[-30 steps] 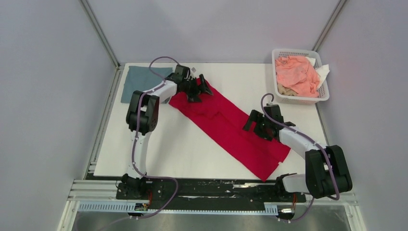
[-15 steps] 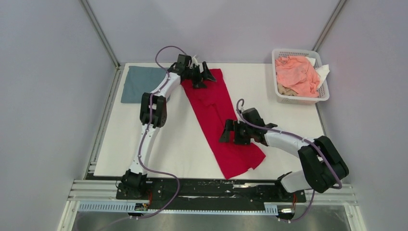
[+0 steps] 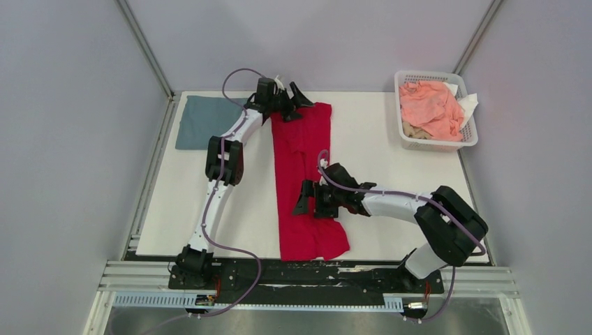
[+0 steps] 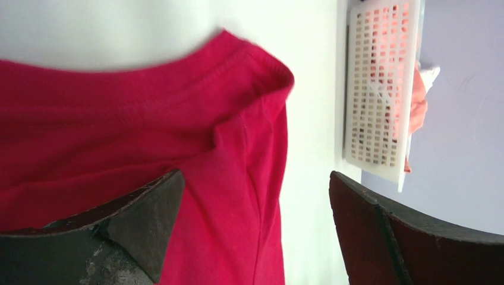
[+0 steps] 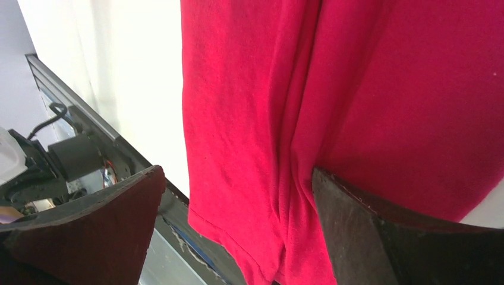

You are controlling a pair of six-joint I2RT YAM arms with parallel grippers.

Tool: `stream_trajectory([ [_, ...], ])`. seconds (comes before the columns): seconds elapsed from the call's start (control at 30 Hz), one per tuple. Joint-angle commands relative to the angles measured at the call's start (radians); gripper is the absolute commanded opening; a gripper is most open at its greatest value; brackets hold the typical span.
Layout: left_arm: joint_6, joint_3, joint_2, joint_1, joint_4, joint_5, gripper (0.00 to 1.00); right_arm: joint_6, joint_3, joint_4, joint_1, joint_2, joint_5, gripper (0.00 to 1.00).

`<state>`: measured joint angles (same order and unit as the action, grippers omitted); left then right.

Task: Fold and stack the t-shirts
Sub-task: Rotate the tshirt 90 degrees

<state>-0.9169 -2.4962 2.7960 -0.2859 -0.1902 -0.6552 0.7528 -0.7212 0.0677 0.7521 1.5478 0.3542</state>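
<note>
The left gripper (image 3: 296, 106) is held wide open at the far edge of the red t-shirt (image 3: 301, 157); the right gripper (image 3: 304, 198) is spread equally wide over its near half; the shirt is laid as a long strip reaching the front edge of the table (image 3: 244, 209); the grey-blue t-shirt (image 3: 199, 120) is seen at the far left corner.

Item 1, left arm (image 3: 222, 162): stretched far forward, elbow raised; left end effector (image 3: 294, 106) set at full reach, jaws spread wide.
Item 2, right arm (image 3: 398, 204): bent leftward across the middle, low; right end effector (image 3: 304, 197) pointed left, jaws spread wide.
</note>
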Motion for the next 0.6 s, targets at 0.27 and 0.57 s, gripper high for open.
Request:
stream_trajectory([
  [0.27, 0.053, 0.018, -0.135, 0.013, 0.008, 0.021, 1.00, 0.107, 0.021, 0.131, 0.071, -0.333, -0.450, 1.00],
  [0.57, 0.286, 0.532, -0.710, -0.045, -0.160, 0.027, 1.00, -0.001, 0.128, 0.460, 0.015, -0.591, -0.512, 1.00],
])
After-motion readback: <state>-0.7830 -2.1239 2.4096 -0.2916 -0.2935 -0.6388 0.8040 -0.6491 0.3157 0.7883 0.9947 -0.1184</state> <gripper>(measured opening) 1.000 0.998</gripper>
